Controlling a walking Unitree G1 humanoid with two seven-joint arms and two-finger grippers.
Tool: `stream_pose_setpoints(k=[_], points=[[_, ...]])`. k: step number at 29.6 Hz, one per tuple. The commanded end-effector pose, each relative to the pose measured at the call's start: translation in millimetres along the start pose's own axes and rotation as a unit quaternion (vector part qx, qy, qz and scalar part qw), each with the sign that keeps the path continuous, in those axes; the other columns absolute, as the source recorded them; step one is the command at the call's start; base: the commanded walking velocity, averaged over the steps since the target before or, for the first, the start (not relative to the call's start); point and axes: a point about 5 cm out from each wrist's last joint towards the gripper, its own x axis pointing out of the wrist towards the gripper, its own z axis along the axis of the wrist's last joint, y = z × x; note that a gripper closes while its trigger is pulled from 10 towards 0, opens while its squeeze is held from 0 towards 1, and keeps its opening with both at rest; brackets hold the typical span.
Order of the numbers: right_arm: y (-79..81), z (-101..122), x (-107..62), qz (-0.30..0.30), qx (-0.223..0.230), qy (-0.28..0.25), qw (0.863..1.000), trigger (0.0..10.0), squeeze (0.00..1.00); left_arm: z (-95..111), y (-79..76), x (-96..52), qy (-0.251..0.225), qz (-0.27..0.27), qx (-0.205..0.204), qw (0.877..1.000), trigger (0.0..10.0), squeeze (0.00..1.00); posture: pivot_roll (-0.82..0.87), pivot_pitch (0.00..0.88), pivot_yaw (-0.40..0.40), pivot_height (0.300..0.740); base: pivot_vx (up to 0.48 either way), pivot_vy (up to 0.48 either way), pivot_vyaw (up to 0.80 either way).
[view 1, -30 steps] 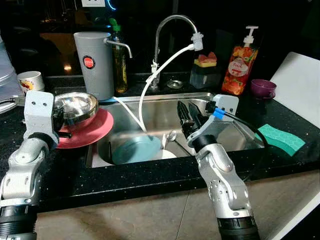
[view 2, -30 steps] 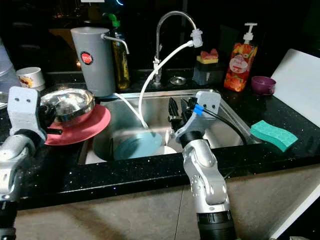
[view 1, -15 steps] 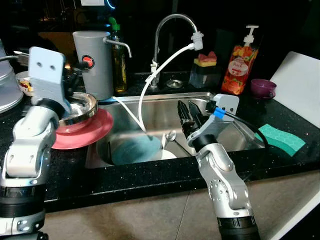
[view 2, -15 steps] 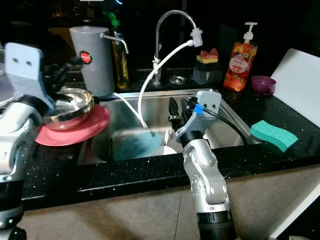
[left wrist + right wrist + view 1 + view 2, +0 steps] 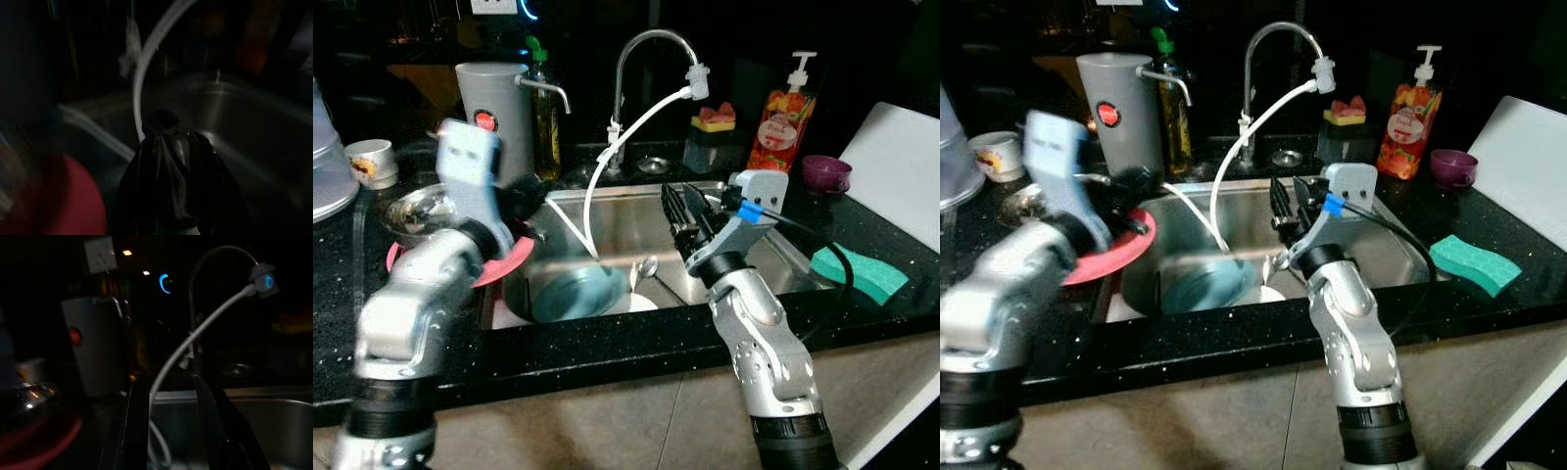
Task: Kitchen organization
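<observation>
Two hazards, chiefly, both on the left side. Risks clipping the shiny steel bowl (image 5: 416, 210) perched on the round red plate (image 5: 505, 264), given a left gripper (image 5: 525, 196) blurred with motion and hanging just above that plate at the left edge of the stainless steel sink (image 5: 626, 223). Could tip the stack off the black speckled counter (image 5: 607, 357) and down into the basin, onto the round teal plate (image 5: 574, 292) lying there. Could also snag the white flexible hose (image 5: 636, 127) drooping from the tap into the basin, just beside the left gripper's path. Too smeared and too dark, even in the left wrist view, to tell whether the left gripper is spread or pressed together; nothing made out in its grasp.

Left arm bent at the elbow, forearm angled up and inward across the counter's edge, wrist above the red plate's sink-side rim.

Right arm raised from below the counter, forearm near upright, right gripper (image 5: 686, 210) poised over the middle of the basin, pointing toward the tap. Black fingers (image 5: 137, 421) slightly spread, gripping nothing, with the metal spoon (image 5: 644, 266) resting below and well apart beside the teal plate.
</observation>
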Motion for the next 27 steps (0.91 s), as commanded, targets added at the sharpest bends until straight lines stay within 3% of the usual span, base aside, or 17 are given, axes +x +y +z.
stream_pose_setpoints(k=[1, 5, 9, 10, 11, 12, 13, 18, 19, 24, 25, 27], points=[[-1.1, -4, 0.5, -0.006, -0.018, 0.018, 1.0, 10.0, 0.0, -22, -8.3, 11.1, 0.054, -0.012, -0.021, 0.998, 10.0, 0.0, 0.15, 0.073, -0.046, 0.74, 0.0, 0.0, 0.0], [-4.0, -14, -1.0, -0.001, -0.039, 0.055, 0.998, 10.0, 0.0, -61, -33.7, 44.6, 0.149, -0.044, -0.069, 0.985, 10.0, 0.0, 0.13, 0.057, -0.033, 0.74, 0.0, 0.0, 0.0], [-5.9, -18, -2.6, -0.004, -0.047, 0.071, 0.996, 10.0, 0.0, -67, -38.2, 52.8, 0.166, -0.036, -0.067, 0.983, 10.0, 0.0, 0.12, 0.051, -0.025, 0.74, 0.0, 0.0, 0.0], [-6.3, -19, -3.3, -0.005, -0.046, 0.074, 0.996, 10.0, 0.0, -67, -38.7, 54.7, 0.166, -0.033, -0.063, 0.983, 10.0, 0.17, 0.12, 0.051, -0.025, 0.74, 0.0, 0.0, 0.0], [-6.3, -19, -4.2, -0.004, -0.043, 0.076, 0.996, 10.0, 0.0, -65, -38.6, 55.9, 0.164, -0.03, -0.062, 0.984, 10.0, 0.17, 0.11, 0.053, -0.021, 0.74, 0.0, 0.0, 0.0], [-5.7, -19, -5.2, -0.001, -0.04, 0.077, 0.996, 10.0, 0.0, -64, -37.7, 57.0, 0.162, -0.026, -0.065, 0.984, 10.0, 0.87, 0.11, 0.052, -0.021, 0.74, 0.0, 0.0, 0.0], [-3.7, -19, -6.4, 0.007, -0.037, 0.076, 0.996, 10.0, 0.0, -62, -34.9, 57.6, 0.155, -0.022, -0.062, 0.986, 10.0, 1.0, 0.11, 0.054, -0.021, 0.74, 0.0, 0.0, 0.0], [6.4, -17, -8.2, 0.052, -0.021, 0.071, 0.996, 10.0, 0.0, -53, -24.8, 53.2, 0.125, -0.01, -0.06, 0.99, 10.0, 1.0, 0.12, 0.056, -0.024, 0.74, 0.0, 0.0, 0.0], [13.0, -17, -9.0, 0.078, -0.018, 0.071, 0.994, 10.0, 0.0, -49, -20.2, 49.1, 0.11, -0.005, -0.062, 0.992, 10.0, 0.0, 0.13, 0.059, -0.028, 0.74, 0.0, 0.0, 0.0], [27.8, -18, -10.2, 0.122, -0.012, 0.074, 0.99, 10.0, 0.0, -36, -12.2, 32.2, 0.062, 0.002, -0.047, 0.997, 10.0, 0.0, 0.14, 0.063, -0.036, 0.74, 0.0, 0.0, 0.0], [32.5, -20, -9.9, 0.126, -0.008, 0.076, 0.989, 10.0, 0.0, -26, -10.8, 19.6, 0.022, 0.028, 0.024, 0.999, 10.0, 0.0, 0.16, 0.066, -0.037, 0.74, 0.0, 0.0, 0.0], [34.5, -21, -10.1, 0.127, -0.005, 0.077, 0.989, 10.0, 0.0, -21, -12.9, 13.5, 0.002, 0.041, 0.061, 0.997, 10.0, 0.0, 0.16, 0.066, -0.037, 0.74, 0.0, 0.0, 0.0]])
